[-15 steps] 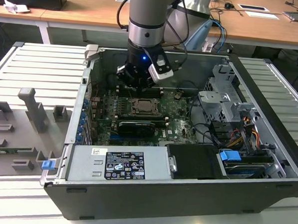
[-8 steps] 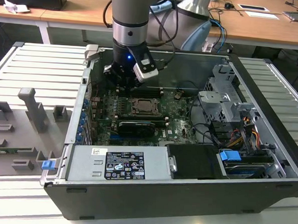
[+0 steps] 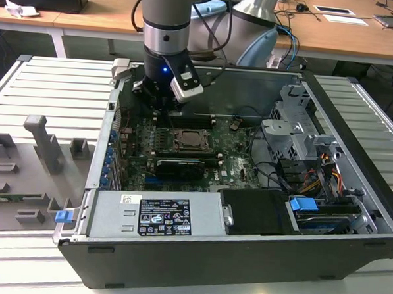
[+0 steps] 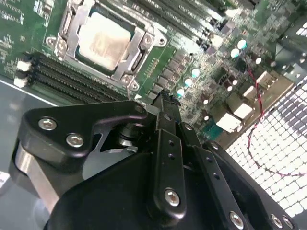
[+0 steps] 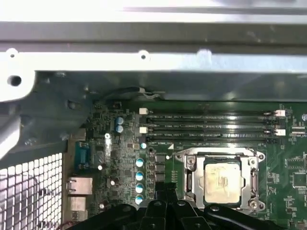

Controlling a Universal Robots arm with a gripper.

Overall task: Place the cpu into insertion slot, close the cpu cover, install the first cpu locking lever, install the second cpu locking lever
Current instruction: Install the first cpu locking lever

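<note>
The cpu (image 3: 189, 141) lies in the open computer case, its pale metal top showing in both wrist views (image 4: 103, 40) (image 5: 222, 181). The cpu cover (image 5: 192, 178) (image 4: 143, 44) lies flat around the chip as a silvery frame. The insertion slot is hidden beneath them. Whether the locking levers are latched I cannot tell. My gripper (image 3: 160, 105) hangs over the board's back left corner in the exterior view, close to the socket. In both wrist views its black fingers (image 4: 165, 103) (image 5: 165, 196) are pressed together with nothing between them.
Long black memory slots (image 5: 211, 127) (image 4: 67, 76) run beside the socket. A black graphics card (image 3: 179, 166) sits in front of it. The case's metal wall (image 5: 144, 62), a drive cage (image 3: 297, 119) with cables and the power supply (image 3: 157, 214) surround the board. Grey fixtures (image 3: 45, 145) stand on the table.
</note>
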